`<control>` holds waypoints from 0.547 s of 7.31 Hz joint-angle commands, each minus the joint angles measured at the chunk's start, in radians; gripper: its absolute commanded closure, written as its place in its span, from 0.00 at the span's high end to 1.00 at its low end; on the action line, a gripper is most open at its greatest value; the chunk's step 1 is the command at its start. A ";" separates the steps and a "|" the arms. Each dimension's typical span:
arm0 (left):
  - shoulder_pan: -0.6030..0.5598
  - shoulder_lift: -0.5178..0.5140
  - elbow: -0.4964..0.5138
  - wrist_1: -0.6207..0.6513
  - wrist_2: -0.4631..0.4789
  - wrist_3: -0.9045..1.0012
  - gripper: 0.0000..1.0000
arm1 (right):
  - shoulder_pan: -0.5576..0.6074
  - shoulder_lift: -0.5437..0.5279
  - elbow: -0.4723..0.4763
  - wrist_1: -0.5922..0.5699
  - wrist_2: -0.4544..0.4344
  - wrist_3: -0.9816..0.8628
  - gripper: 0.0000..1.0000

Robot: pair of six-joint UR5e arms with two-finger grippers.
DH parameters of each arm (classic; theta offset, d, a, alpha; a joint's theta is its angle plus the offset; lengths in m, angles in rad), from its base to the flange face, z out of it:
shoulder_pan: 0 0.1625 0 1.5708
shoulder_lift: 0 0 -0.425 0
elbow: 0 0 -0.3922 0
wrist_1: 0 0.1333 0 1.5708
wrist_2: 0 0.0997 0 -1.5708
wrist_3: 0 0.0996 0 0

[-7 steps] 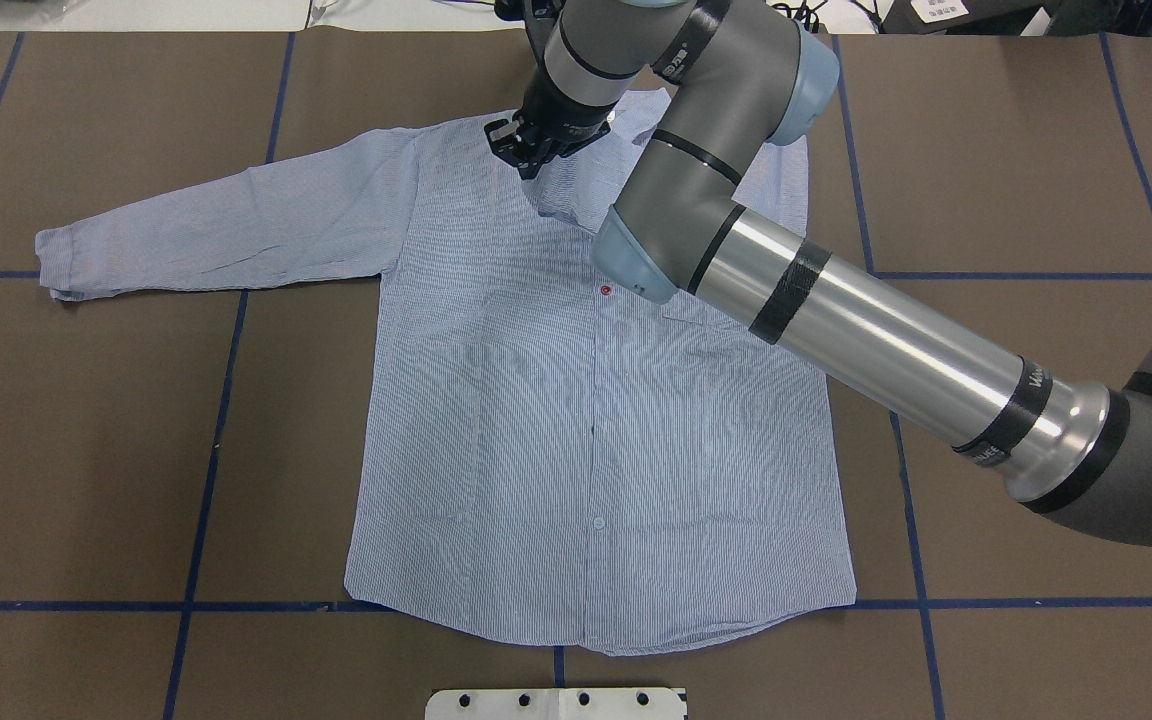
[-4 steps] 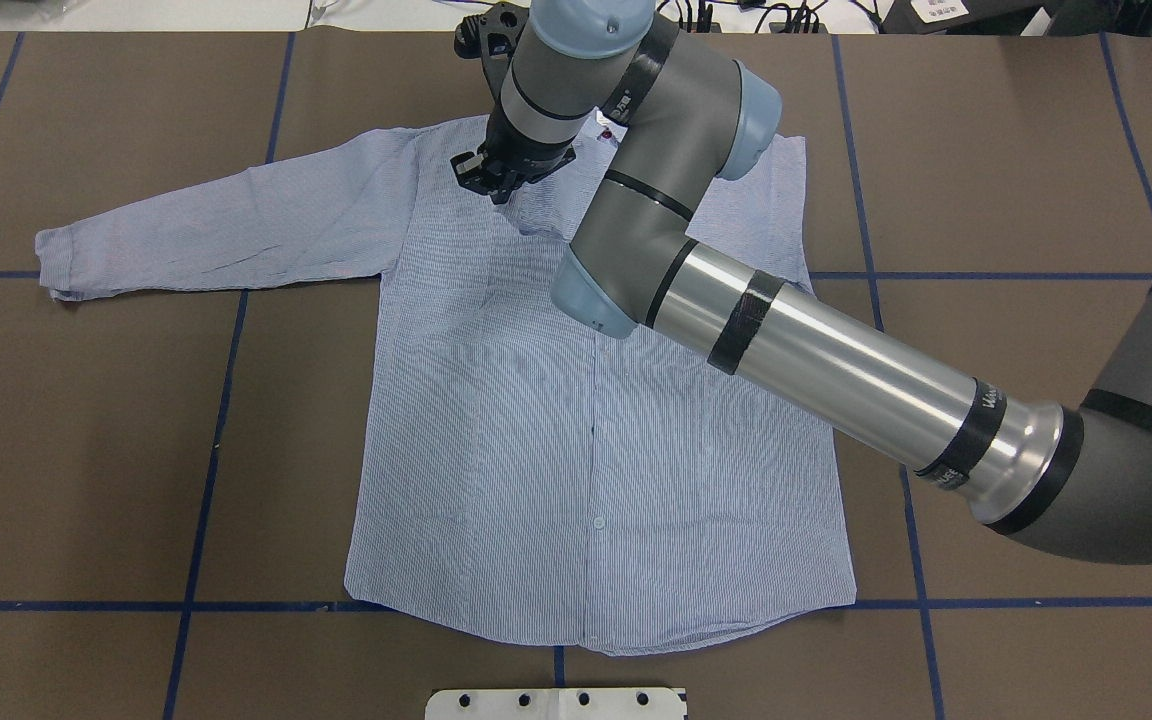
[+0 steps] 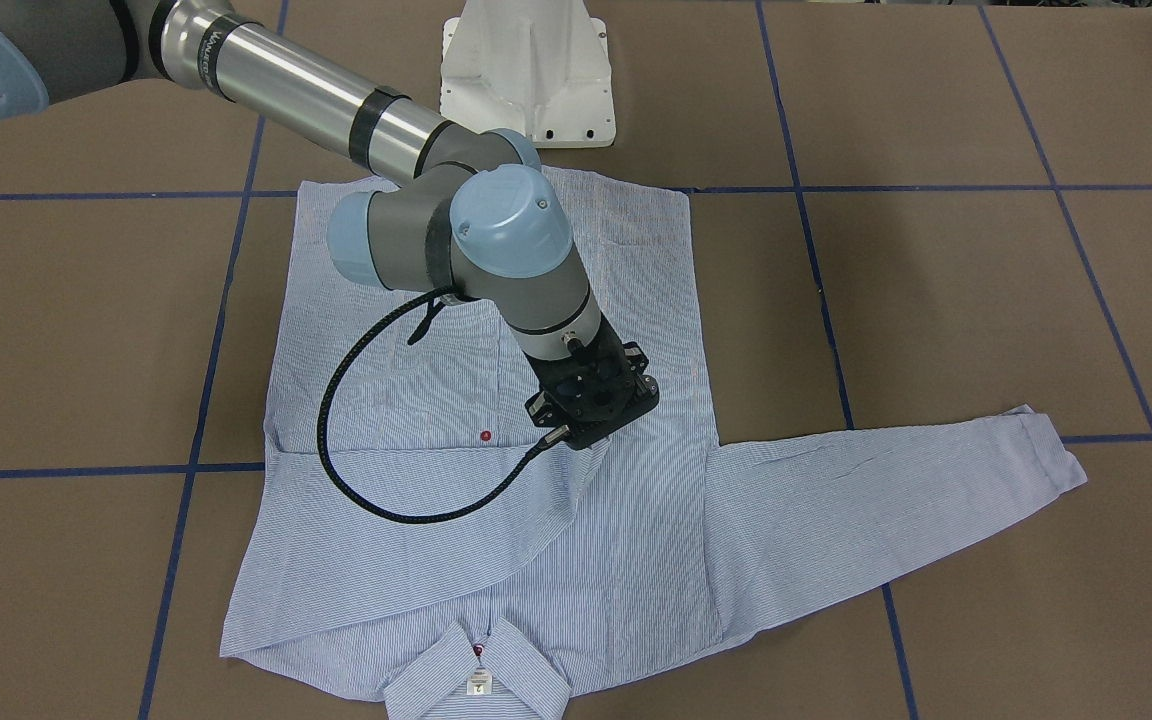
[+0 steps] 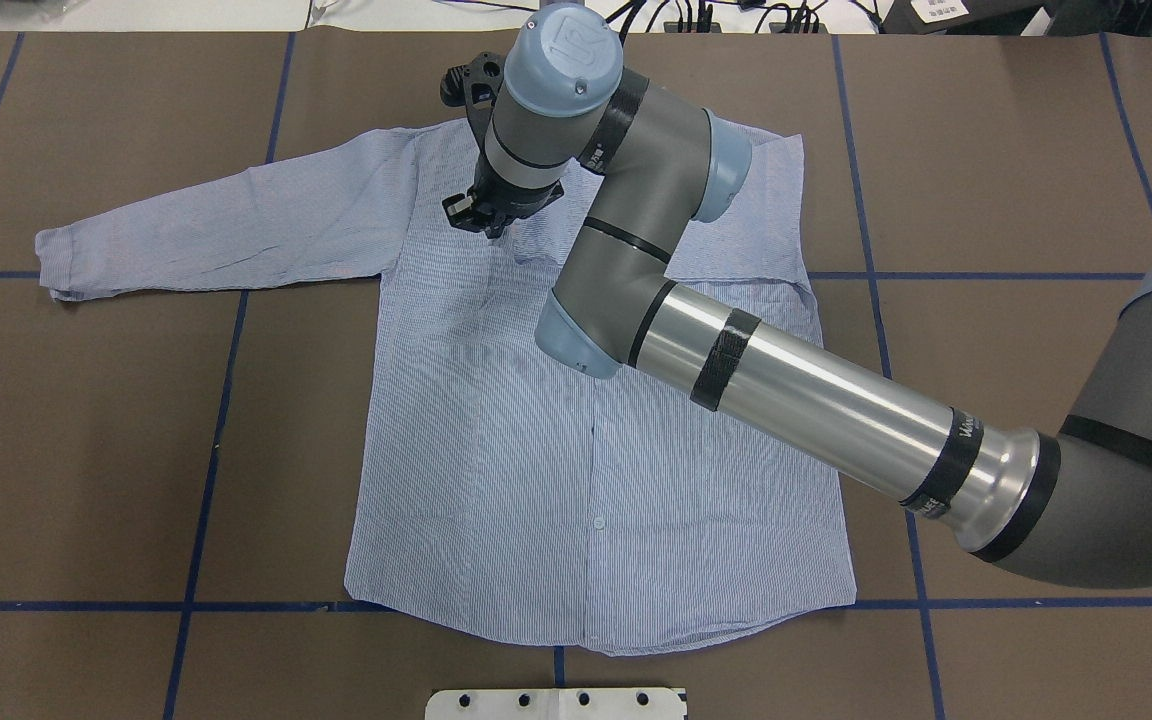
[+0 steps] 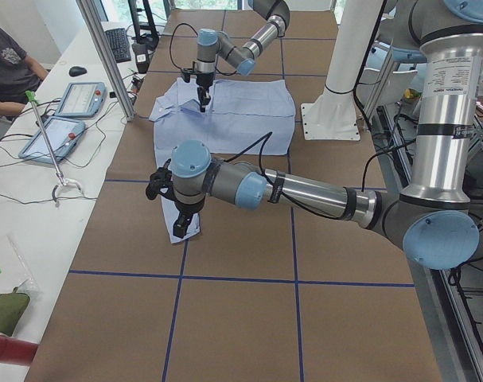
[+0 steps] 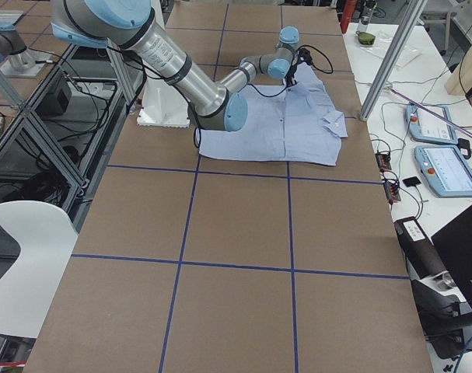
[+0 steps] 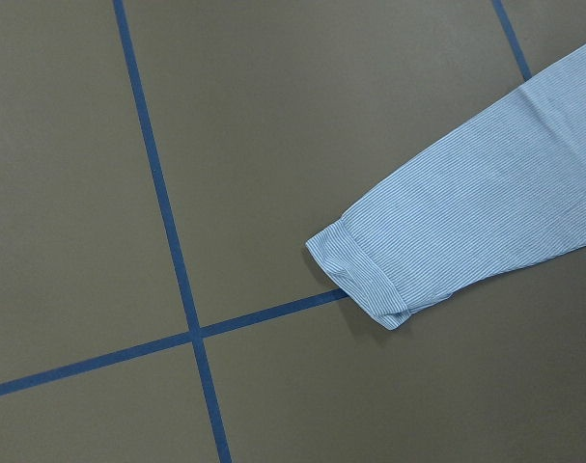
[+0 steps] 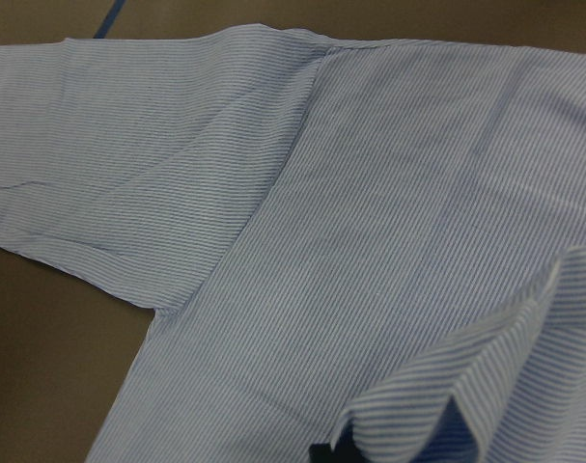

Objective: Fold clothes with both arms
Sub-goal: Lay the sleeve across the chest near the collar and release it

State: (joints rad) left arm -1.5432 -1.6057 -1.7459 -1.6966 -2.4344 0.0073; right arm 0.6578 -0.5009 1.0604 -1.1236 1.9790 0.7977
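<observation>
The light blue striped shirt [image 4: 536,450] lies front up on the brown table, collar [image 3: 476,670] at the far side from the robot. Its one sleeve [image 4: 216,225] stretches out flat. My right gripper [image 4: 484,218] is over the upper chest, shut on the end of the other sleeve [image 3: 456,570], which is folded in across the body; a bunch of fabric [image 8: 447,415] shows at the fingers in the right wrist view. My left gripper [image 5: 180,231] hovers above the outstretched sleeve's cuff [image 7: 360,275]; I cannot tell whether it is open or shut.
The white pedestal base [image 3: 526,60] stands just beyond the shirt's hem. Blue tape lines [image 4: 216,440] grid the table. Tablets [image 5: 74,99] and a seated person [image 5: 6,64] are on a side bench past the collar end.
My right gripper has moved left and toward the robot across the upper chest, drawing the folded sleeve with it. The outstretched sleeve has not moved.
</observation>
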 commanded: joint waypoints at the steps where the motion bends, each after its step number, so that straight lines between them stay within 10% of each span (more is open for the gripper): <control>1: 0.000 0.001 -0.006 0.001 0.000 -0.001 1.00 | -0.015 0.005 -0.086 0.092 -0.035 0.002 0.00; 3: 0.000 0.003 -0.004 0.000 0.000 0.000 1.00 | -0.030 0.054 -0.114 0.097 -0.049 0.044 0.00; 4: 0.000 0.003 0.000 0.000 0.000 0.003 1.00 | -0.050 0.064 -0.114 0.108 -0.093 0.114 0.98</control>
State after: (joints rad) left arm -1.5432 -1.6033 -1.7492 -1.6964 -2.4344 0.0082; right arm 0.6268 -0.4552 0.9535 -1.0278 1.9230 0.8461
